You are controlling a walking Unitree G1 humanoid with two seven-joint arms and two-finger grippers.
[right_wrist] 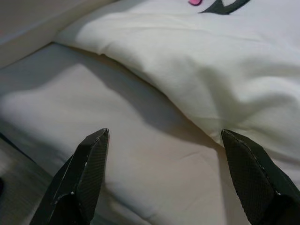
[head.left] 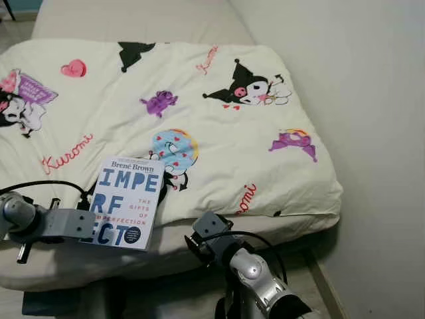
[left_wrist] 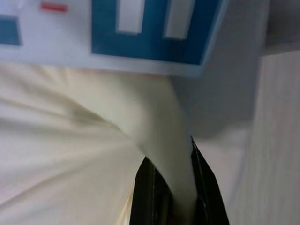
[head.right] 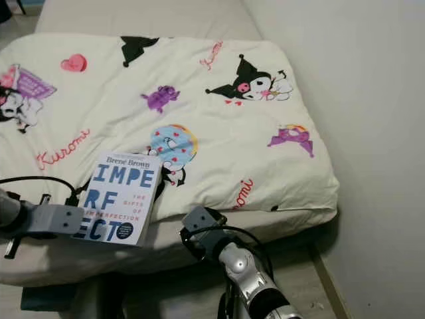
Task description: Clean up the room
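Cream duvet [head.left: 219, 133] pinched in left gripper [left_wrist: 176, 197]

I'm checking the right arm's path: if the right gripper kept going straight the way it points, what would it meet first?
Most likely the bed sheet just below the folded edge of the cartoon-print duvet. The right gripper is open and aimed at that seam, so depth is uncertain; slightly higher, it would meet the duvet instead.

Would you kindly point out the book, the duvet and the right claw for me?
book [head.left: 127, 199]: left eye view, middle of its white front cover.
duvet [head.left: 219, 143]: left eye view, plain cream patch near its middle.
right claw [right_wrist: 171, 180]: right wrist view, midway between its two black fingertips, which stand apart.
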